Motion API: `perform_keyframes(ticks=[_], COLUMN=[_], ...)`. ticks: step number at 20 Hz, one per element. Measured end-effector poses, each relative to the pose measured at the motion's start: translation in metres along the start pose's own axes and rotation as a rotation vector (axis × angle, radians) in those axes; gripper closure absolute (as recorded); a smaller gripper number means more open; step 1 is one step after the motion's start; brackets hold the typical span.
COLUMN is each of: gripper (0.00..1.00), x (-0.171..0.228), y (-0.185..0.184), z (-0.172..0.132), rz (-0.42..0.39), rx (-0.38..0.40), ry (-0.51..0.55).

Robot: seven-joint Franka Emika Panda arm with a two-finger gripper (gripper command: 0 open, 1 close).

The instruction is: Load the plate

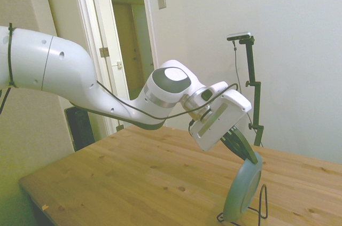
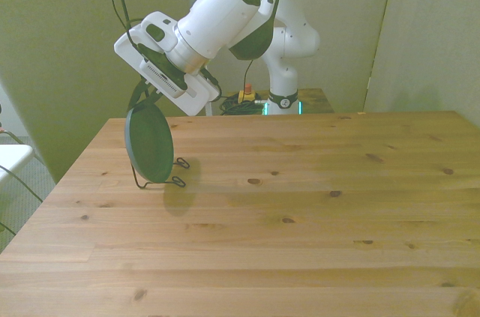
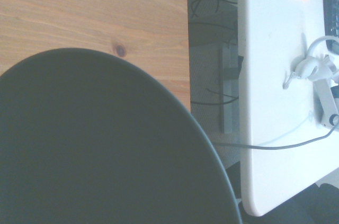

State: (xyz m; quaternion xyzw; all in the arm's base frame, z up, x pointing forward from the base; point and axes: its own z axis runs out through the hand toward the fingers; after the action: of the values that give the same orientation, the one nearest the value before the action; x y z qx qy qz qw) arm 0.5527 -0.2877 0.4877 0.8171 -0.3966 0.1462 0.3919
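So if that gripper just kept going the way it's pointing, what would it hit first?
Probably the thin black wire rack on the wooden table: the gripper points down at it, holding the round teal plate on edge down in it. Depth is hard to judge.

No legible text anywhere.
Small dark markings on the white arm's base [image 2: 282, 98] too blurred to read; no labels, brands, numbers or signs elsewhere.

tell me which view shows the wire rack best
The front view: the wire rack shows its upright and both feet beside the plate. The side view catches only one loop and a foot at the frame's bottom edge. The wrist view shows none of it.
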Motion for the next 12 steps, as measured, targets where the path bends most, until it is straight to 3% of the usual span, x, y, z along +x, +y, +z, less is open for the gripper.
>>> perform_keyframes(ticks=[6,7,12], gripper=[1.0,0.0,0.0], x=[-0.004,-0.004,-0.004], y=[0.001,0.001,0.004], z=[0.007,0.009,0.014], rz=[-0.005,-0.004,-0.001], rx=[-0.001,0.003,0.018], ry=[-0.008,-0.007,0.001])
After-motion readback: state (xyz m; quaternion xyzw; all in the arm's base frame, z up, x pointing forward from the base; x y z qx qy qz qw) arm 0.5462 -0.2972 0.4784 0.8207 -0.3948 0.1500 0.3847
